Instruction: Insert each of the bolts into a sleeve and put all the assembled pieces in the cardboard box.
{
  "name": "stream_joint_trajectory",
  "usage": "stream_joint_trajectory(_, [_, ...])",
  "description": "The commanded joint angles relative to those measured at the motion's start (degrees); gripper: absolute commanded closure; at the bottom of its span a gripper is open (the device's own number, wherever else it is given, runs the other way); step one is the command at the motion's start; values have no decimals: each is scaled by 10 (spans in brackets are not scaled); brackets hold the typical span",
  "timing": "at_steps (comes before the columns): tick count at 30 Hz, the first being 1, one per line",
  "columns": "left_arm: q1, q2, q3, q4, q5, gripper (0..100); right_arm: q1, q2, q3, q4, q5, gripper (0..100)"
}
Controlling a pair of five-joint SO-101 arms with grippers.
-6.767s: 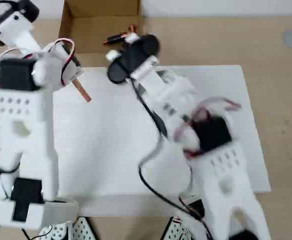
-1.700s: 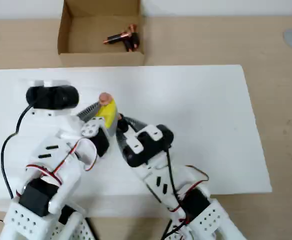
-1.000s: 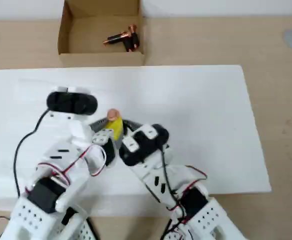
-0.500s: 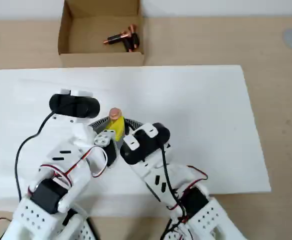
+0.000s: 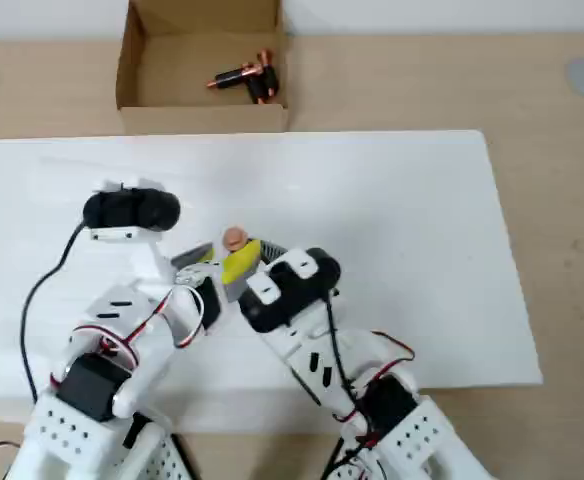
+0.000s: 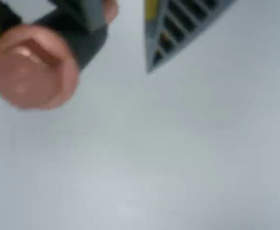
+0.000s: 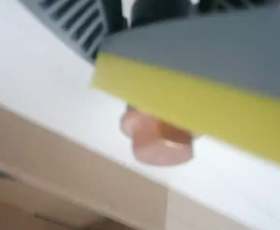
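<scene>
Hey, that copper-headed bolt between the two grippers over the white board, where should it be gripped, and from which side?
Grip the bolt on its black sleeve just behind the hex head, closing across its round body from the sides. The head is wider and would likely twist in the grip. The right gripper seems clamped there already.

copper bolt head [image 6: 34,67] in dark sleeve [image 6: 85,37], over white mat [image 6: 154,158]
</scene>
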Motion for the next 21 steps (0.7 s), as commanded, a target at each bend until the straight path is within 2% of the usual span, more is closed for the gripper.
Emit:
stream_joint_trajectory(1, [1,3,-21,42,6,750,5,-3,-42,14,0,988])
stream_joint_trajectory(7, [1,3,-80,101,5,750,22,-3,-54,47,0,988])
stream_joint_trajectory(14, [-2,3,-185,211,4,750,49,-3,-58,50,8,988])
stream_joint_trajectory(17, [-45,3,-236,236,4,750,47,-3,-59,50,12,988])
stream_joint_trajectory(21, [-152,3,-272,241,4,750,58,-2,-65,47,33,988])
